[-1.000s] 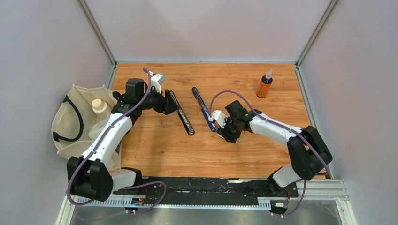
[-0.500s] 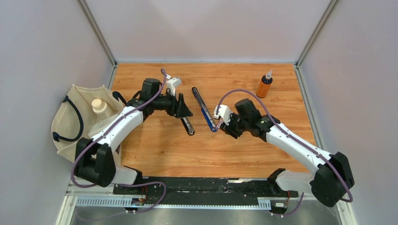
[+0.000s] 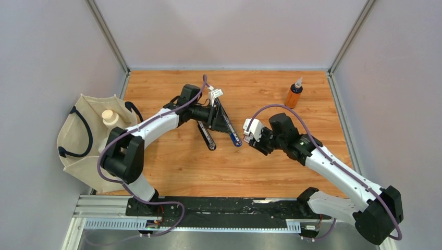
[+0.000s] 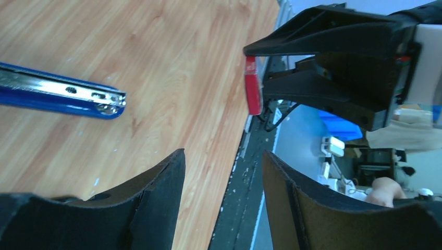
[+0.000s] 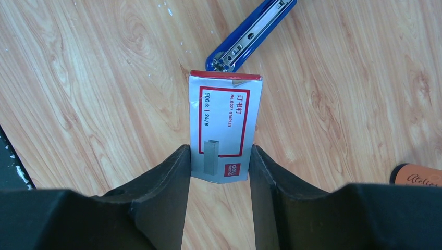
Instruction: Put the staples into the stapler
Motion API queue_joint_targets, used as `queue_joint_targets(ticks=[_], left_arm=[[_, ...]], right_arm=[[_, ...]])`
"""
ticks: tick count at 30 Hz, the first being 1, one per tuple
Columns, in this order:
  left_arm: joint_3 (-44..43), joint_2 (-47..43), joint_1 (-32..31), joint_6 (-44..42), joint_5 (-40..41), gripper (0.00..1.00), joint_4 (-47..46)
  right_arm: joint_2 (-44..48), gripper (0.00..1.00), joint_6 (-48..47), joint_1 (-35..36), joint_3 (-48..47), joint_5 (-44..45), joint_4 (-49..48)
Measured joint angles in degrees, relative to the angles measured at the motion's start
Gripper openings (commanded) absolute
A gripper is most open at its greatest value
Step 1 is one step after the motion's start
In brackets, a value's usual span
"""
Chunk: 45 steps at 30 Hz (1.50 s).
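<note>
Two staplers lie mid-table: a black one (image 3: 207, 138) and a blue one with a metal channel (image 3: 235, 139). The blue stapler also shows in the left wrist view (image 4: 62, 95) and its tip in the right wrist view (image 5: 245, 39). My right gripper (image 3: 255, 136) is shut on the staples box (image 5: 224, 122), white with a red label, held just right of the blue tip. My left gripper (image 3: 225, 125) is open and empty (image 4: 221, 166) over the staplers, facing the box's red edge (image 4: 253, 86). No loose staple strip shows.
An orange bottle (image 3: 293, 95) stands at the back right and shows at the edge of the right wrist view (image 5: 417, 174). A cream cloth bag (image 3: 83, 136) with a capped bottle (image 3: 109, 117) lies off the table's left edge. A black rail (image 3: 229, 205) runs along the near edge.
My left arm has swung right from the table's left side to over the staplers. My right gripper has lifted the staples box up beside the blue tip.
</note>
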State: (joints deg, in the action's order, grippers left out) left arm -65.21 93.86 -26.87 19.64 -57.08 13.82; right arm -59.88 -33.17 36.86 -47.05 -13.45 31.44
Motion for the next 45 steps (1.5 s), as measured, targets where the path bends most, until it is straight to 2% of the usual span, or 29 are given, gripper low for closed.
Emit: queue_joint_targets(ticks=[6,14,45], left_arm=[[-0.15,0.26,-2.4,4.37,-2.25,0.63,-4.24],[-0.15,0.26,-6.69,6.03,-2.47,0.63,-6.47],[-0.15,1.62,-9.73,4.57,-1.2,0.63,-5.66]], right_arm=[[-0.02,0.45,0.02,0.52,0.74,0.37,-0.66],[-0.94,0.45,-0.02,4.42,1.49,2.38,-2.19],[-1.53,0.45,-0.11,6.21,2.25,5.29,-3.43]])
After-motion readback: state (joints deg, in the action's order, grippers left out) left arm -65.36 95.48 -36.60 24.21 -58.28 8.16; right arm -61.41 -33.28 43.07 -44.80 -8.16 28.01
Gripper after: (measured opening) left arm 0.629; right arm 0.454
